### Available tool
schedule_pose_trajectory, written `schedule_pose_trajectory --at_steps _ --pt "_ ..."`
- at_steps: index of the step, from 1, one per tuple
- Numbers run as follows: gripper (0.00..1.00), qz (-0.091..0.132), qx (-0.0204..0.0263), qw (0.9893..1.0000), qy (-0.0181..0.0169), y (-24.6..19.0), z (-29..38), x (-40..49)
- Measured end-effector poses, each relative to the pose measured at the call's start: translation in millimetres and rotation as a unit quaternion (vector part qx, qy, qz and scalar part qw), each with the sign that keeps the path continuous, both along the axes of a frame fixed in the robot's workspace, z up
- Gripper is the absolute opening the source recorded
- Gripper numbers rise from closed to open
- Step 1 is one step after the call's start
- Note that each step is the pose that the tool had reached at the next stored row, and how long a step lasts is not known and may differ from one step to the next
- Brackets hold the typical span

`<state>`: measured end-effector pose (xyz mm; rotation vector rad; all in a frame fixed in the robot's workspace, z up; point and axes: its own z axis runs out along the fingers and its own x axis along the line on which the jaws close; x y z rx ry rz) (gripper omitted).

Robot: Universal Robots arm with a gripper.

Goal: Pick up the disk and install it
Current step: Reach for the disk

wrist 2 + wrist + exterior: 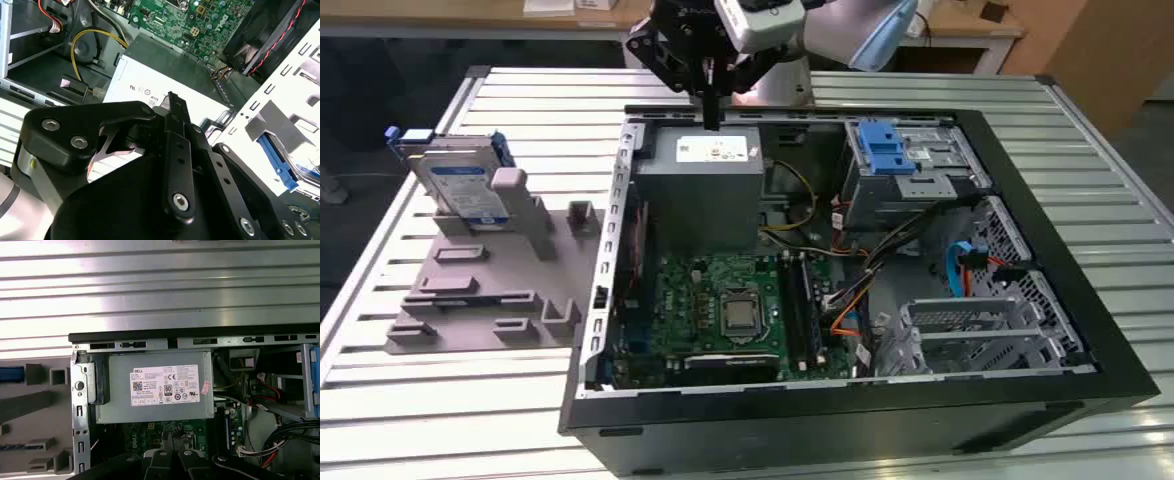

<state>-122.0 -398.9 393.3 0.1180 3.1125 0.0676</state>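
Gripper (711, 122): black, two-fingered, on the Universal Robots arm. The fingers are drawn together with nothing between them. It hangs point-down over the twelve o'clock rim of the open computer case (1067, 260), just above the far edge of the power supply (703, 185).

Power supply: grey metal box with a white sticker, seated in the case's eleven o'clock corner as the exterior view has it. In the first wrist view its sticker face (157, 392) lies just past the fingertips.

Motherboard (720, 310): green, at six o'clock from the power supply, on the case floor.

Drive cage (894, 150): grey metal with a blue plastic latch, at the case's one o'clock corner, with cables trailing below it.

Disk (460, 180): silver-grey hard drive with a blue-and-white label and blue rails. It stands upright in a grey holder (480, 290) outside the case at nine o'clock, well apart from the gripper and untouched.

Table (440, 420): slatted metal, bearing both case and holder.
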Motion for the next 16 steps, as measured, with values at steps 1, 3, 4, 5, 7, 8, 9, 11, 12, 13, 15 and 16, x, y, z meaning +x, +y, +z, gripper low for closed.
schedule_pose_trajectory --at_steps 1,3,4,5,7,8,9,11,12,13,15,16 --pt "0.11 0.000 0.0000 1.0000 0.0000 0.0 0.0 0.0" --pt "0.11 0.000 0.0000 1.0000 0.0000 0.0 0.0 0.0" --pt "0.11 0.000 0.0000 1.0000 0.0000 0.0 0.0 -0.1" --pt "0.11 0.000 0.0000 1.0000 0.0000 0.0 0.0 -0.3" --pt "0.11 0.000 0.0000 1.0000 0.0000 0.0 0.0 -0.9" --pt "0.11 0.000 0.0000 1.0000 0.0000 0.0 0.0 -1.3" --pt "0.11 0.000 0.0000 1.0000 0.0000 0.0 0.0 -1.6" --pt "0.11 0.000 0.0000 1.0000 0.0000 0.0 0.0 -2.2" --pt "0.11 0.000 0.0000 1.0000 0.0000 0.0 0.0 -2.3" --pt "0.11 0.000 0.0000 1.0000 0.0000 0.0 0.0 -2.4" --pt "0.11 0.000 0.0000 1.0000 0.0000 0.0 0.0 -2.4" --pt "0.11 0.000 0.0000 1.0000 0.0000 0.0 0.0 -2.7"
